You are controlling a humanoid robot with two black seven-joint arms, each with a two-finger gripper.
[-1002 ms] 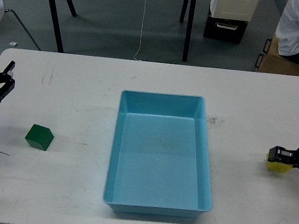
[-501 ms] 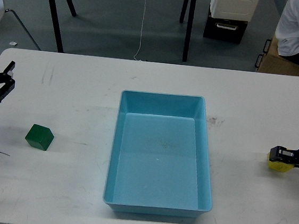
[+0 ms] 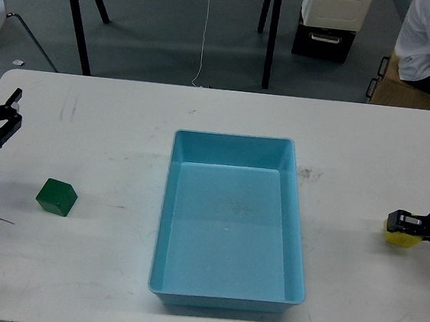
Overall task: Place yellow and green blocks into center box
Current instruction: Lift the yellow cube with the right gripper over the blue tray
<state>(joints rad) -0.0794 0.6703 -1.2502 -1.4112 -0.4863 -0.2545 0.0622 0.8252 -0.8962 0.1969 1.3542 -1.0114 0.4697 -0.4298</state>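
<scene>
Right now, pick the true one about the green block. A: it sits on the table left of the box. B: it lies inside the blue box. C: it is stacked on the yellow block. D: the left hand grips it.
A: the green block sits alone on the table, left of the empty box, apart from the left hand.
</scene>
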